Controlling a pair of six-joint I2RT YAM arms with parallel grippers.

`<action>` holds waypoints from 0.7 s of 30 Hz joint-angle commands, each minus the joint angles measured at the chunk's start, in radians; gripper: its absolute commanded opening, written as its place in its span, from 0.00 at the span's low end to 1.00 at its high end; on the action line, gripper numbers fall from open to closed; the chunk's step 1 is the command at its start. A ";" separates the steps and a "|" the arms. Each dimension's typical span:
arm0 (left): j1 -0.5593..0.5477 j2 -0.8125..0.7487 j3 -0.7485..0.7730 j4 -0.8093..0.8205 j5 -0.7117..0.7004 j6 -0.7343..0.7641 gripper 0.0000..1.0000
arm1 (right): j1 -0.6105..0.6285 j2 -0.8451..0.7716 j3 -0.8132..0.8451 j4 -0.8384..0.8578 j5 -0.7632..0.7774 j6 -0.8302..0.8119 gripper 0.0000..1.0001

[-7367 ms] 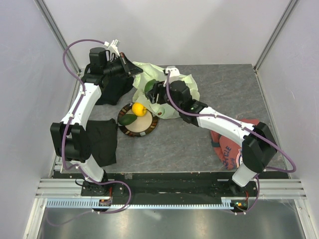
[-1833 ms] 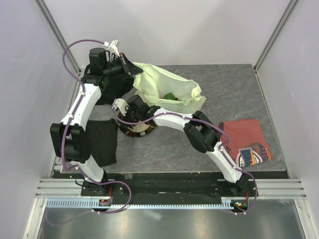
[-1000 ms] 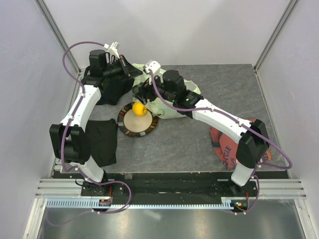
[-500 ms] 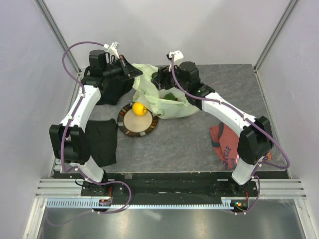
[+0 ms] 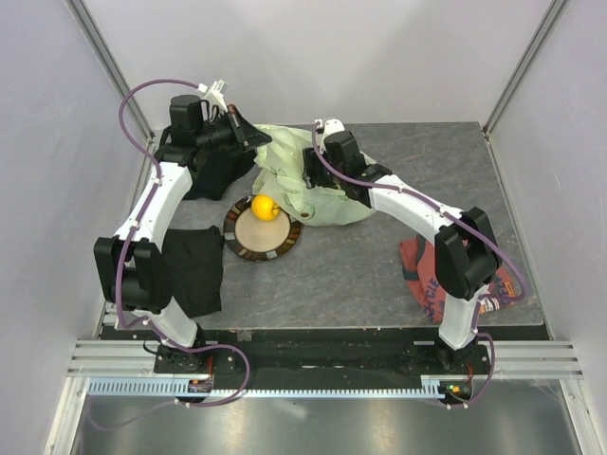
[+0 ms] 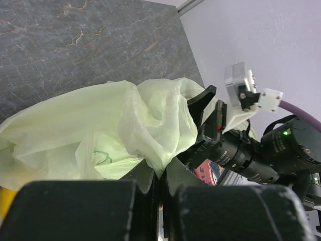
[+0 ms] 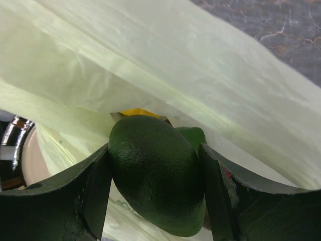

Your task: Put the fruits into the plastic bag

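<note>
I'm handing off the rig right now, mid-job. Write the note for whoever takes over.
Left claw: shut on the rim of the bag, holding it up.
Right claw: shut on the avocado, at the bag's mouth, not yet released.
Lemon: on the plate, beside the bag.
Done: avocado picked up and brought to the bag. The bag's contents are mostly hidden.
Left: drop the avocado in, then fetch the lemon, probably with the right claw.
</note>
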 commanded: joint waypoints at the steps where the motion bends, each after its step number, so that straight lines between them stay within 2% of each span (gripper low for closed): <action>1: 0.004 -0.055 0.004 0.020 0.001 0.022 0.02 | 0.000 0.031 0.052 -0.085 0.102 0.032 0.27; 10: 0.004 -0.058 0.001 0.020 0.003 0.020 0.02 | 0.000 0.119 0.109 -0.192 0.112 0.055 0.45; 13: 0.004 -0.057 0.001 0.020 0.003 0.020 0.02 | 0.000 0.119 0.108 -0.194 0.115 0.052 0.59; 15: 0.004 -0.058 0.001 0.020 0.003 0.019 0.02 | -0.002 0.116 0.108 -0.194 0.115 0.047 0.64; 16: 0.004 -0.058 0.001 0.022 0.003 0.017 0.01 | 0.000 0.114 0.106 -0.194 0.117 0.046 0.70; 20: 0.004 -0.058 0.003 0.022 0.003 0.017 0.01 | -0.002 0.105 0.108 -0.184 0.105 0.043 0.80; 21: 0.004 -0.058 0.003 0.023 0.004 0.017 0.02 | 0.001 0.099 0.108 -0.181 0.103 0.038 0.86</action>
